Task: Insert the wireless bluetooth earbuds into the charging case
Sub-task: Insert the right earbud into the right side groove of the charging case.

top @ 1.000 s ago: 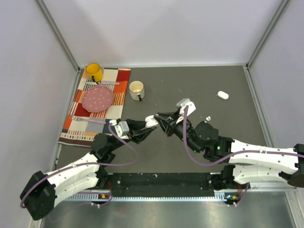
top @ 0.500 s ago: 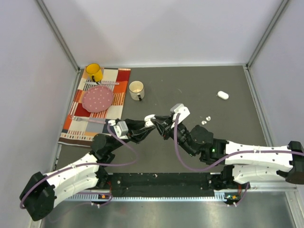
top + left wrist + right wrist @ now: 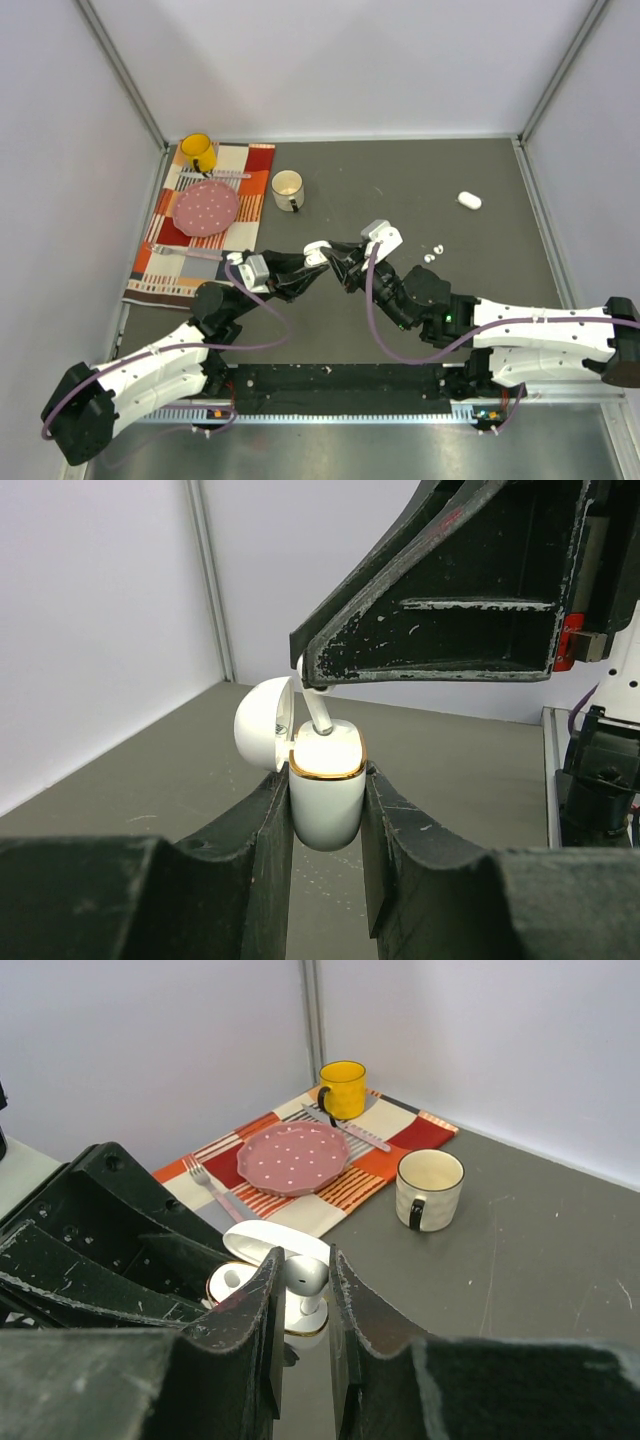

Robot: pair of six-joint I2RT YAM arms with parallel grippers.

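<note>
My left gripper point(image 3: 325, 780) is shut on the white charging case point(image 3: 326, 800), which has a gold rim and its lid point(image 3: 262, 720) hinged open to the left. My right gripper point(image 3: 303, 1257) is shut on one of the wireless bluetooth earbuds point(image 3: 305, 1275). It holds the bud over the case's open top with the stem point(image 3: 320, 718) pointing down into it. In the top view both grippers meet at mid-table, left gripper point(image 3: 312, 268) against right gripper point(image 3: 340, 260). Two more earbuds point(image 3: 428, 258) lie loose on the table to the right.
A second white case point(image 3: 469, 201) lies at the far right. A striped placemat point(image 3: 205, 220) at the left carries a pink plate point(image 3: 207, 208), a yellow mug point(image 3: 198, 152), a fork and a knife. A white mug point(image 3: 288, 189) stands beside it.
My right gripper has moved left with the earbud, from a small gap away to right over the open case. The left arm has held still.
</note>
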